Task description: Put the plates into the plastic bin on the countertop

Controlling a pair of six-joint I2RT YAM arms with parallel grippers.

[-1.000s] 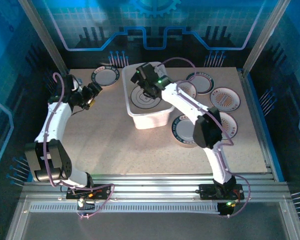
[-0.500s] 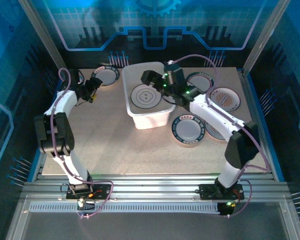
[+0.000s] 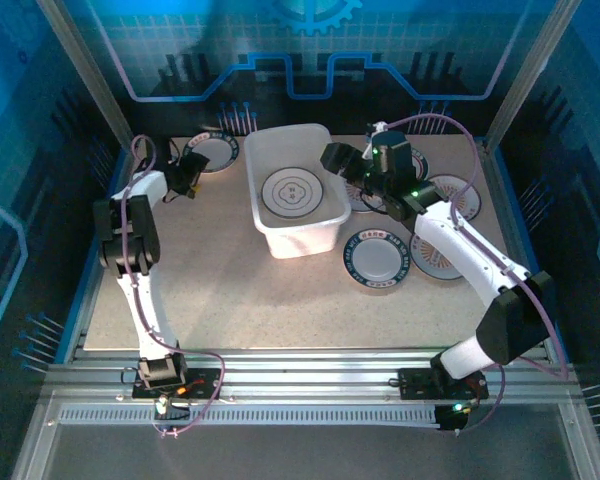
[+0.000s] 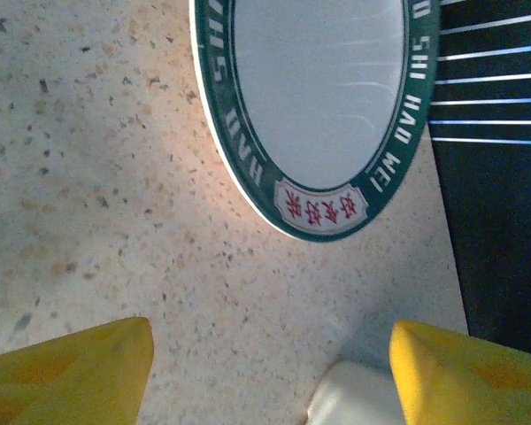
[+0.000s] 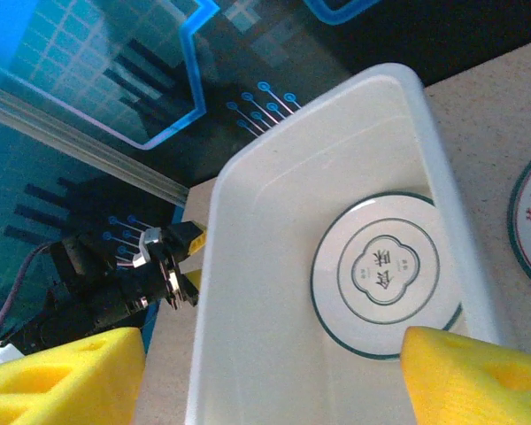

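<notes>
The plastic bin [image 3: 302,238] stands at the back middle of the countertop [image 3: 230,290]. One white plate [image 3: 293,192] with a thin green ring lies flat inside it, also seen in the right wrist view as the plate [image 5: 388,274] in the bin [image 5: 274,266]. My right gripper [image 3: 334,159] hangs open and empty over the bin's right rim. My left gripper [image 3: 187,178] is open just short of a green-rimmed plate [image 3: 209,152] at the back left. That plate [image 4: 319,97] lies ahead of the yellow fingers [image 4: 66,372], untouched. Several more plates lie right of the bin, among them a green-rimmed one [image 3: 378,258] and an orange-patterned one [image 3: 450,196].
The right arm crosses above the plates right of the bin, hiding parts of them. A dark back wall with light lines printed on it closes off the far edge just behind the back-left plate. Bare countertop stretches in front of the bin.
My right gripper has drawn back to the right from over the bin's middle to its right rim. My left gripper has moved toward the back, closer to the back-left plate.
</notes>
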